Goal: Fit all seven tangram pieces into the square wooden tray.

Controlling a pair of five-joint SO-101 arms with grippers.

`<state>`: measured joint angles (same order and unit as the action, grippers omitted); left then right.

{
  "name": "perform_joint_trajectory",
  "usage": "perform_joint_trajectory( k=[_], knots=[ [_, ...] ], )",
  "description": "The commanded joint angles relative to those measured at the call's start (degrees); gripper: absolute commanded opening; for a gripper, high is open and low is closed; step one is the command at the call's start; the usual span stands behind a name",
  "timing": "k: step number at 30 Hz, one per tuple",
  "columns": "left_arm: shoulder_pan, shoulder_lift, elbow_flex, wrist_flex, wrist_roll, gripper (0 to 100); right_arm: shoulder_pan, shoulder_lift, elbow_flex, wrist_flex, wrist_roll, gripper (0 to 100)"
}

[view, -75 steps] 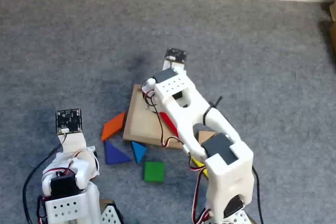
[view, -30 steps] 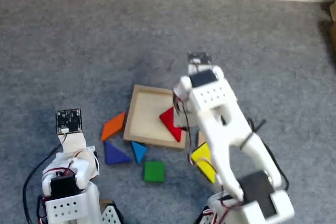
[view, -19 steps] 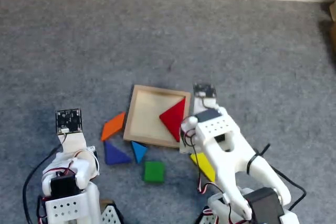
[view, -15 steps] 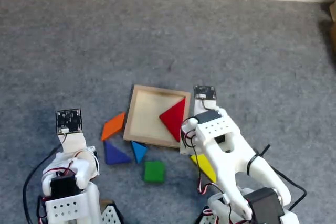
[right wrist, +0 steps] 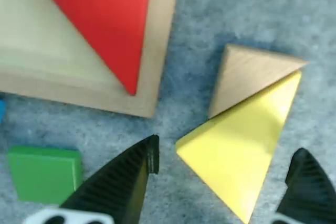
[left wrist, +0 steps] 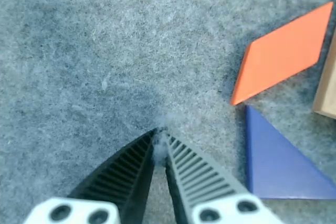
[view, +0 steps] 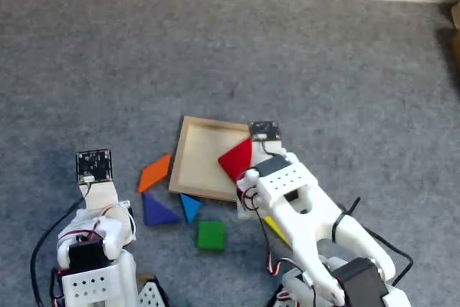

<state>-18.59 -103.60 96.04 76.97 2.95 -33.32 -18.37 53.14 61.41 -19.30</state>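
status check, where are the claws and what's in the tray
Left claw shut, over carpet. Right claw open over the yellow triangle. Red triangle in the wooden tray, by its rim. Plain wood triangle touches the yellow one.

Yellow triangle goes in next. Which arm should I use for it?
Right. The right gripper hangs open, straddling the yellow triangle, right beside the tray. The left gripper is shut over carpet near the orange parallelogram, on the tray's left side.
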Motion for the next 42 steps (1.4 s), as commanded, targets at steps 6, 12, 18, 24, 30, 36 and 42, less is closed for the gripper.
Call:
perform_joint_trajectory(
  k=[6,12,18,24,30,36,42],
  knots=[
    [-0.48,-0.4,1.1,0.35,0.44,1,0.31,1.8,-0.13,-1.1,0.35,36.8],
    [-0.48,-0.4,1.1,0.35,0.44,1,5.58,9.89,-0.31,-8.04,0.88,36.8],
    [-0.48,-0.4,1.1,0.35,0.44,1,5.76,10.95,-0.48,-8.13,3.96,36.5],
    [-0.48,-0.4,1.1,0.35,0.44,1,5.76,10.95,-0.04,-8.04,3.87,36.5],
    [-0.48,-0.4,1.1,0.35,0.44,1,5.85,10.95,-0.48,-1.98,3.96,36.5],
    [-0.48,-0.4,1.1,0.35,0.44,1,5.85,10.95,-0.13,-0.84,3.96,36.5],
    [-0.48,-0.4,1.1,0.35,0.44,1,5.85,10.95,-0.04,-0.66,3.96,36.5]
  ],
)
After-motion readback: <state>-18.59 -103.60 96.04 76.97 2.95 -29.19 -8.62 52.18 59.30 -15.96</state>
